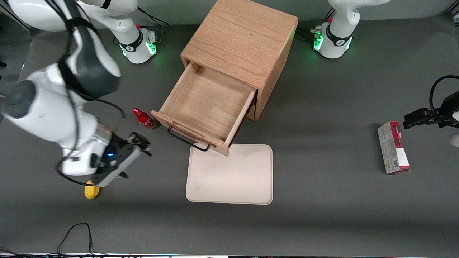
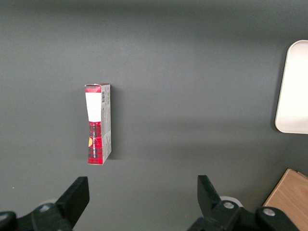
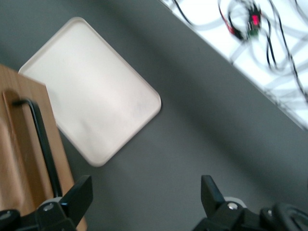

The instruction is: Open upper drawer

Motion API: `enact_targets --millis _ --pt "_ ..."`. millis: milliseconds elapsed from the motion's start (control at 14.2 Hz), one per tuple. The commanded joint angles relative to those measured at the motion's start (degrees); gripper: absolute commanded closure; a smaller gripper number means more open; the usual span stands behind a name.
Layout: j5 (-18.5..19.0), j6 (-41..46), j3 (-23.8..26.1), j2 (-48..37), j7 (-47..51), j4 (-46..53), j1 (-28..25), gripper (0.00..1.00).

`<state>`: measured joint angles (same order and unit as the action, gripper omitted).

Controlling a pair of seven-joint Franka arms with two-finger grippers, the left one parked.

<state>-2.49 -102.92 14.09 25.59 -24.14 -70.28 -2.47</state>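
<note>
The upper drawer (image 1: 206, 107) stands pulled well out of the cabinet (image 1: 244, 46), its front and black handle (image 1: 187, 140) reaching over the tray (image 1: 231, 175) edge; its inside looks bare. The tool (image 1: 141, 143) hangs off the handle toward the working arm's end of the bench, at about 9 o'clock from the drawer front, fingers (image 3: 77, 199) spread with nothing between them. A red bottle (image 1: 144, 119) stands just beside the drawer's corner, and a yellow object (image 1: 91, 190) lies partly under the arm. I judge the pull finished and the step in hand to be the retreat; next calls only for lifting clear without clipping the bottle
</note>
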Motion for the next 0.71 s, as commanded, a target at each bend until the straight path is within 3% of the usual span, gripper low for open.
enact_targets --millis 0,353,494,635 --pt "-5.85 7.53 -8.26 -8.33 8.79 -6.06 -0.43 0.00" --pt "-3.66 3.52 -15.14 -28.98 22.42 -32.15 -0.43 0.00" --pt "-3.40 4.03 -15.23 -32.35 29.39 -35.79 -0.43 0.00" --pt "1.94 5.70 -14.97 -32.88 29.58 -35.54 -0.52 0.00"
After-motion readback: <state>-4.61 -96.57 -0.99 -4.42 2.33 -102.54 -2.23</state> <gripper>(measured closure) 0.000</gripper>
